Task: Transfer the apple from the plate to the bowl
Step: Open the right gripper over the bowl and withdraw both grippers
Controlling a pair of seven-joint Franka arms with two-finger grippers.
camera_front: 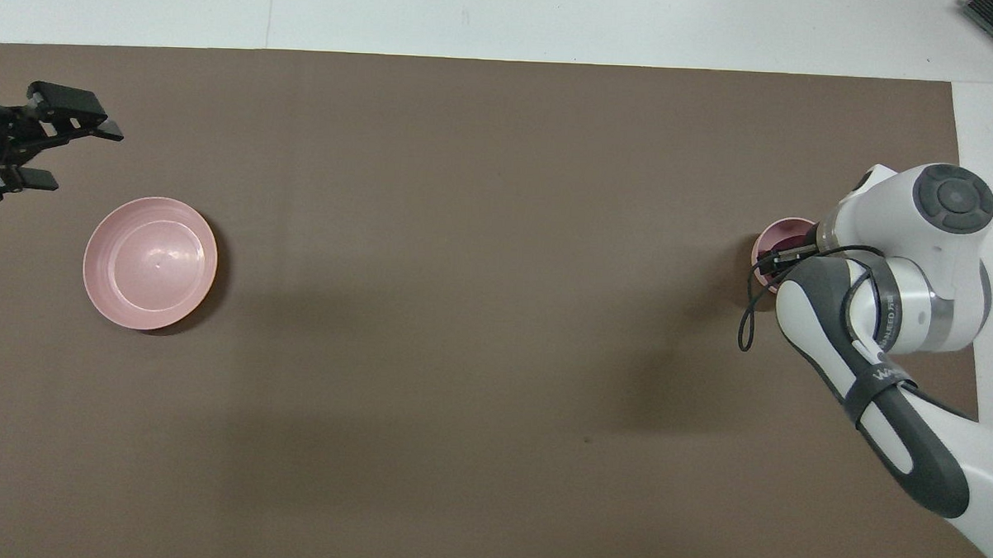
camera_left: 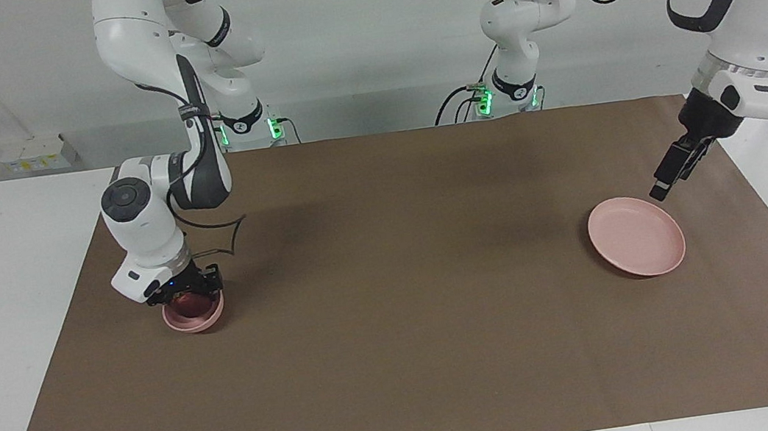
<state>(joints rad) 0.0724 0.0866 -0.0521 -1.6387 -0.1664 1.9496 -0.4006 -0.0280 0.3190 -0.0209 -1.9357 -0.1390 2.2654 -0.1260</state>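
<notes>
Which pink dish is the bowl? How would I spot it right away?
Look on the brown mat toward the right arm's end of the table, right under the right gripper. The bowl sits there, small and deep, with something dark red inside. The plate at the left arm's end is wider, flat and empty.

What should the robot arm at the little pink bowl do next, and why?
Probably let go and lift straight up. The right gripper is down in the bowl with the dark red apple between its jaws, and the plate is bare. The left gripper is moving back, high above the table near the plate.
</notes>
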